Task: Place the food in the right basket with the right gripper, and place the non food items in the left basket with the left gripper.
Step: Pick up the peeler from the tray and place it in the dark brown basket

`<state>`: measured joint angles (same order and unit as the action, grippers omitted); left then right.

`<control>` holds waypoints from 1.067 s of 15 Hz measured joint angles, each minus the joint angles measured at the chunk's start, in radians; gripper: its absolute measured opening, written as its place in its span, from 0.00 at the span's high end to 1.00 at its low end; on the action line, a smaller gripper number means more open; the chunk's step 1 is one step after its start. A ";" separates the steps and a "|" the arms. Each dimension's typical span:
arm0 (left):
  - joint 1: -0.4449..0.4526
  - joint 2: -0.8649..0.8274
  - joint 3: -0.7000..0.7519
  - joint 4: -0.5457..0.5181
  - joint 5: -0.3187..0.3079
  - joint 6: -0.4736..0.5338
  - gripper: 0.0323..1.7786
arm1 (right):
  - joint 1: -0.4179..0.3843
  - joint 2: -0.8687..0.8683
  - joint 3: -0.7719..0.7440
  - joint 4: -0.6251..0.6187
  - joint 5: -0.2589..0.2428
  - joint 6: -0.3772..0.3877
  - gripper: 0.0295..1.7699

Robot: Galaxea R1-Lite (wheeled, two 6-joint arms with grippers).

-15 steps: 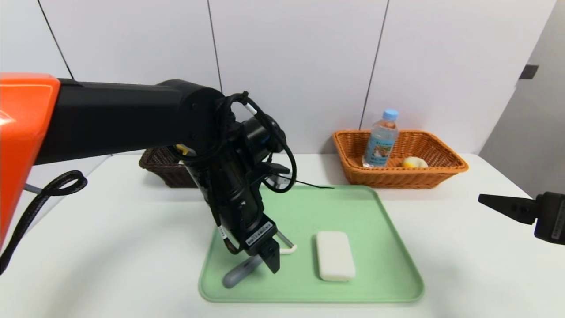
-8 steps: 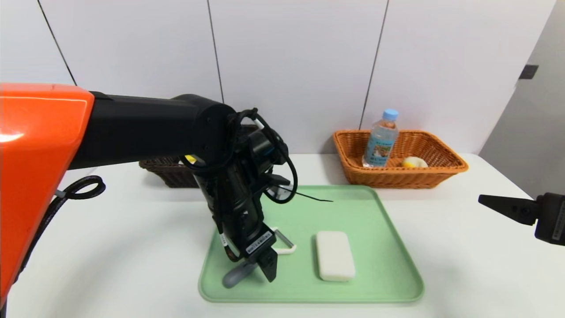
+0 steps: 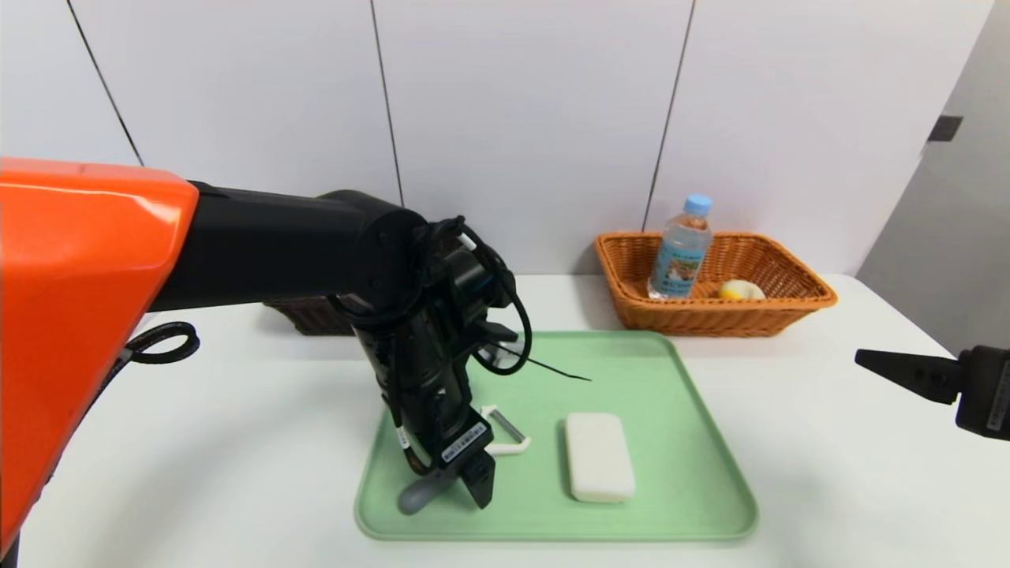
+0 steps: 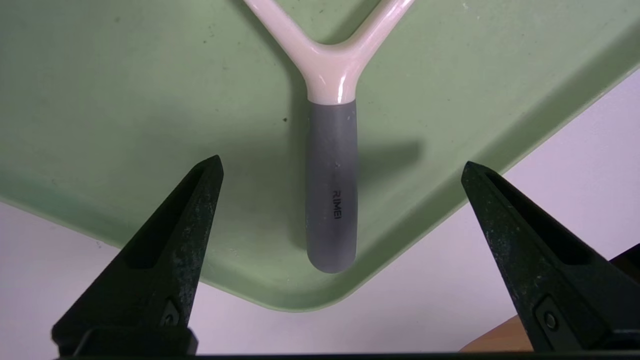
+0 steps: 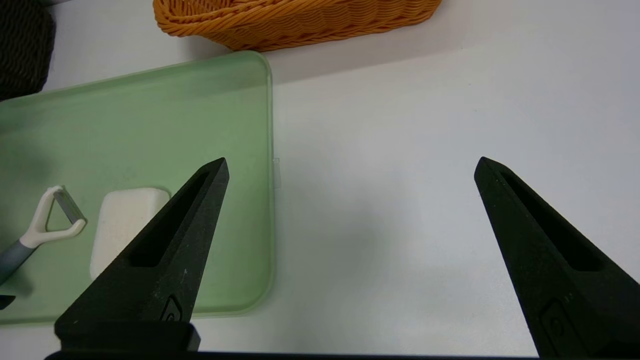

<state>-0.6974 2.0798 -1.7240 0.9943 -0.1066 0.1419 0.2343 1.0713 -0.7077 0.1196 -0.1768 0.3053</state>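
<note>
A white peeler (image 3: 506, 439) with a grey handle (image 4: 331, 190) lies on the green tray (image 3: 671, 379), handle toward the near left corner. My left gripper (image 3: 461, 483) hangs low over that handle, open, one finger on each side of it (image 4: 341, 162), not touching. A white bar (image 3: 599, 456) lies on the tray to its right. The water bottle (image 3: 680, 252) and the bun (image 3: 740, 290) are in the orange basket (image 3: 789, 312). The dark basket (image 3: 312, 314) is mostly hidden behind my left arm. My right gripper (image 3: 899, 367) hovers open and empty at the right (image 5: 350, 162).
The tray's near left corner (image 4: 300, 300) lies just below the handle's end, with white table beyond. In the right wrist view I see the orange basket (image 5: 280, 20), the dark basket (image 5: 22, 45) and the bar (image 5: 120, 220). White wall panels stand behind the table.
My left arm has come down and a little toward me, bringing the open gripper lower around the peeler's handle. The right arm has not moved.
</note>
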 joint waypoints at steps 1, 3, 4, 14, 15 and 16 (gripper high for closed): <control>0.001 0.001 0.003 0.000 0.000 0.000 0.05 | 0.000 0.000 0.000 0.000 0.000 0.000 0.04; 0.001 0.002 0.008 -0.001 0.000 -0.001 0.05 | 0.001 0.000 0.000 0.001 0.001 0.000 0.04; 0.004 0.004 0.010 -0.004 0.000 -0.001 0.05 | 0.001 0.000 0.000 0.001 0.002 0.000 0.04; 0.010 0.014 0.045 -0.047 0.000 0.000 0.05 | 0.001 0.001 0.002 0.001 0.010 0.000 0.04; 0.010 0.014 0.045 -0.047 0.000 0.000 0.05 | 0.001 0.002 0.002 0.001 0.009 0.000 0.04; 0.010 0.015 0.046 -0.047 0.002 0.000 0.05 | 0.001 0.003 0.002 0.001 0.009 0.000 0.04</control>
<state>-0.6870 2.0945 -1.6785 0.9477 -0.1049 0.1423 0.2357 1.0743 -0.7057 0.1202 -0.1674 0.3053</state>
